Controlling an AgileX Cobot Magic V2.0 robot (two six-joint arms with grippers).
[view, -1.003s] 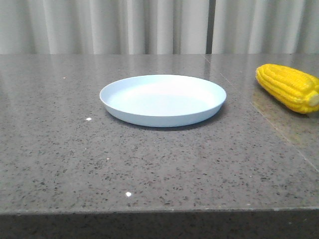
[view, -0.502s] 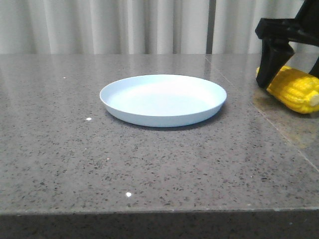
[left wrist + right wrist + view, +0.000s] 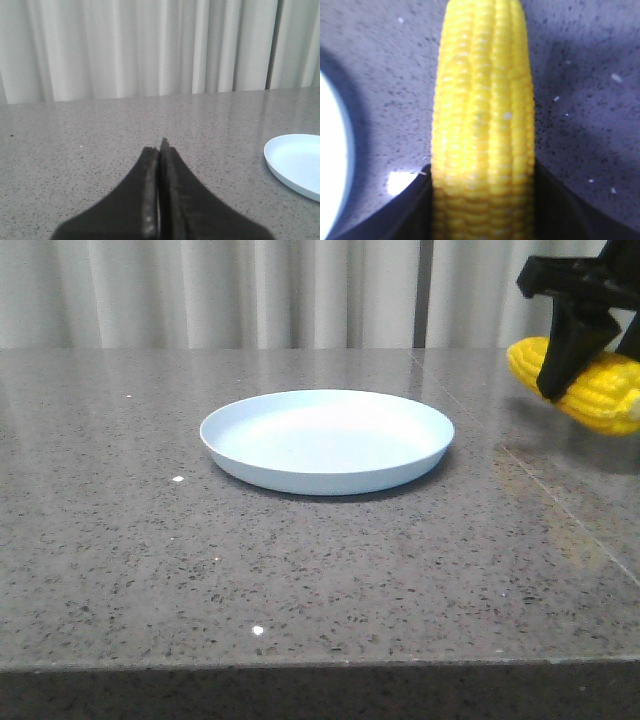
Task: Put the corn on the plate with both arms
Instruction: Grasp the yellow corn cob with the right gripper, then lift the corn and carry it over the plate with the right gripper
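The pale blue plate (image 3: 327, 440) sits empty in the middle of the grey stone table. The yellow corn (image 3: 600, 390) hangs above the table at the far right, gripped by my right gripper (image 3: 570, 360), whose black fingers close on both its sides. In the right wrist view the corn (image 3: 482, 120) fills the middle between the dark fingers (image 3: 410, 210), and the plate's edge (image 3: 330, 160) shows beside it. My left gripper (image 3: 160, 150) is shut and empty, high over the table, with the plate's rim (image 3: 295, 165) off to one side. It is out of the front view.
The grey speckled table (image 3: 150, 560) has a seam (image 3: 560, 510) running along its right part. Pale curtains (image 3: 250, 290) hang behind the table's far edge.
My right gripper came down onto the corn at the far right, closed on it and has lifted it off the table. The plate has not moved.
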